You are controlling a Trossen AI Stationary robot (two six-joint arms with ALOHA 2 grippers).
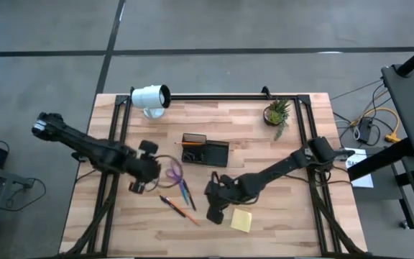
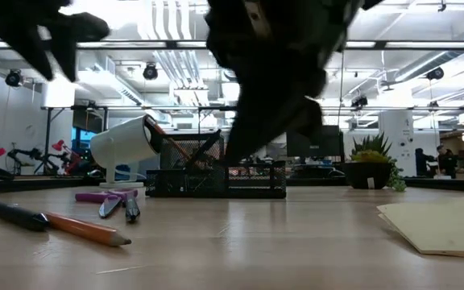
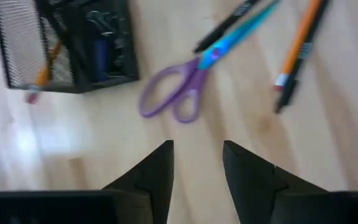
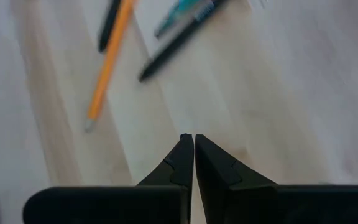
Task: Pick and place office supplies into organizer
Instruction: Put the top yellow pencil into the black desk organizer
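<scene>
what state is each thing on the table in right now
left gripper: open, empty, above the scissors
right gripper: shut, empty
scissors: closed, flat on table
organizer: upright, holds one pencil
sticky-note pad: flat on table
orange pencil: lying loose

Grey floor (image 1: 264, 25); bright ceiling strip lights (image 2: 167, 20); possibly desks behind.

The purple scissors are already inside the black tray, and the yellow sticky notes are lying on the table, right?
Not quite. The scissors are lying on the table, beside the black tray, not inside it. The high view shows that. The yellow sticky notes are lying on the table, as you said.
</scene>
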